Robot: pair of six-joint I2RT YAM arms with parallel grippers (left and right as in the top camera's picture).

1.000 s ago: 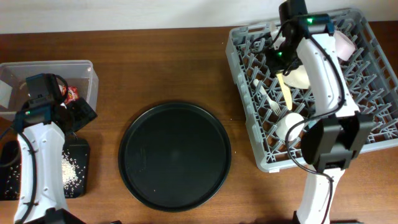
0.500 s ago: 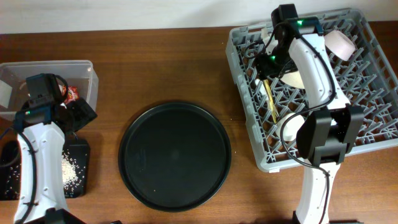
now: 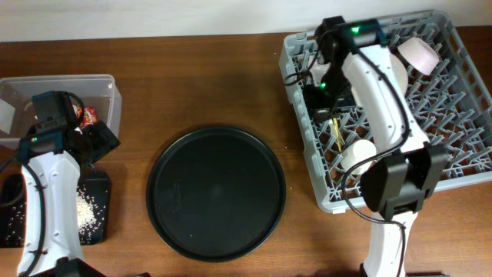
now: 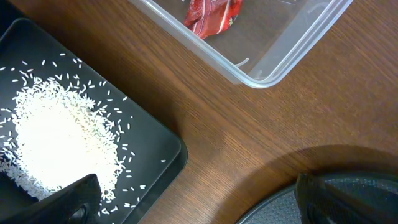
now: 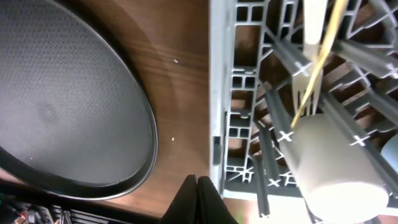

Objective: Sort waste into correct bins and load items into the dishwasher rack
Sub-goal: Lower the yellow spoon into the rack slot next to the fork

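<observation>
Black shallow rectangular tray (image 4: pixel 155 140) nearest, heap of loose white rice (image 4: pixel 56 140) inside; left fingers (image 4: pixel 71 198) spread wide above it, holding nothing. Clear rectangular plastic box (image 4: pixel 273 68) beyond, small red snack wrapper (image 4: pixel 211 12) inside. Right fingers (image 5: pixel 198 200) pressed together, empty, over left edge of large grey pegged plastic rack (image 5: pixel 217 93); white cup (image 5: pixel 336 168), white plastic fork (image 5: pixel 313 22) and thin yellow utensil among pegs. Judgement: loading step near done; next move, lift right arm clear of pegs.

The brown wooden table (image 3: pixel 192 77) carries a clear plastic box (image 3: pixel 117 108) at its left edge, a shallow black rectangular tray (image 3: pixel 101 188) just below it, a large round black tray (image 3: pixel 216 192) mid-table, and a grey dishwasher rack (image 3: pixel 307 135) at right.
</observation>
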